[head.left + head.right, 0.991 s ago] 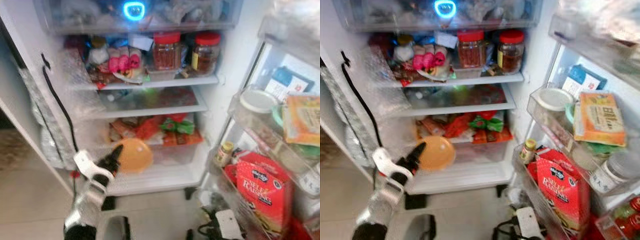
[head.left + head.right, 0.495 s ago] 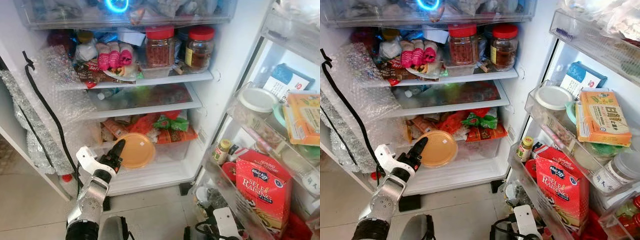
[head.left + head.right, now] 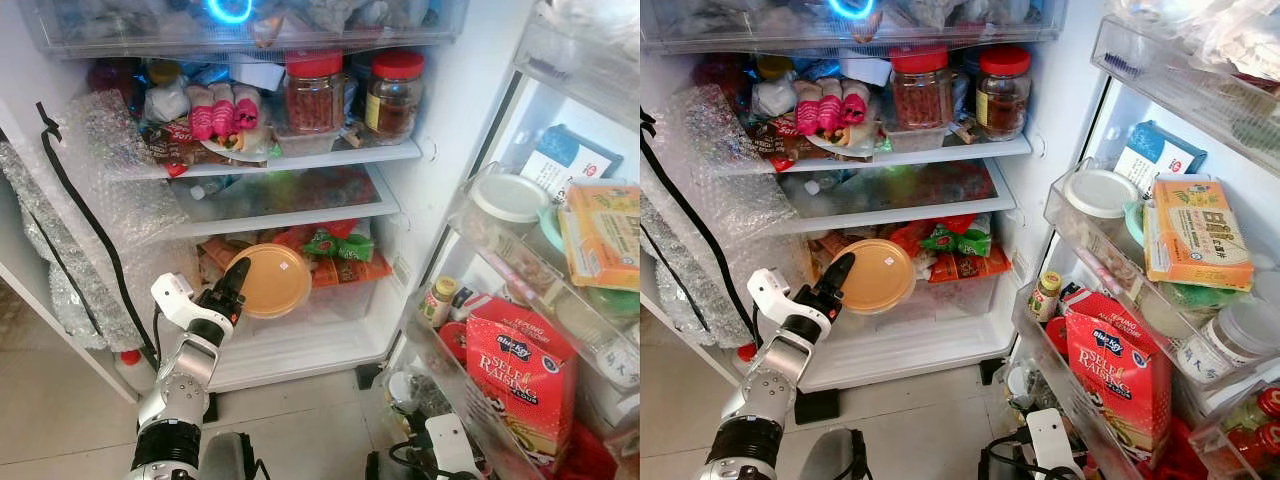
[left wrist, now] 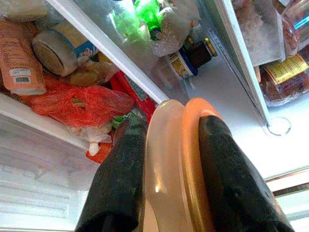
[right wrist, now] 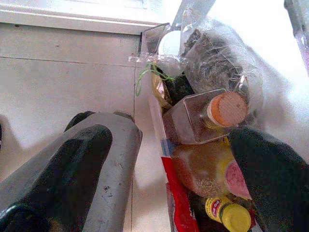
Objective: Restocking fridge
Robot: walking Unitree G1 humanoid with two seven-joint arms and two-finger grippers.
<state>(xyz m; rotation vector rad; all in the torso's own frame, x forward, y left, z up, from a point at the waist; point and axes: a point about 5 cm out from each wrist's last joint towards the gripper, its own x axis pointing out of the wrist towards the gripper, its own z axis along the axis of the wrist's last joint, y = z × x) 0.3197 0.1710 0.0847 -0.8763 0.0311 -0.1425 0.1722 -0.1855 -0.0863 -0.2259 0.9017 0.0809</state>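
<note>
**K:** Left gripper (image 3: 236,283) is pinching the round orange-lidded plastic container (image 3: 270,281) by its rim, one finger on each face. Wrist view confirms the clamp.

**M:** Where's the container?

**K:** Held on edge at the near front of the open white fridge (image 3: 440,110), level with the lowest shelf, just in front of the red and orange snack packets (image 3: 335,262).

**M:** Progress?

**K:** I'd say mid-placement: carried to the fridge, not set down. Left to do: push it in, find a flat spot, release. That shelf looks crowded.

**M:** Right arm?

**K:** Right gripper (image 5: 174,179) hangs idle, fingers spread, near the clear door bin of bottles (image 5: 193,125).
</note>
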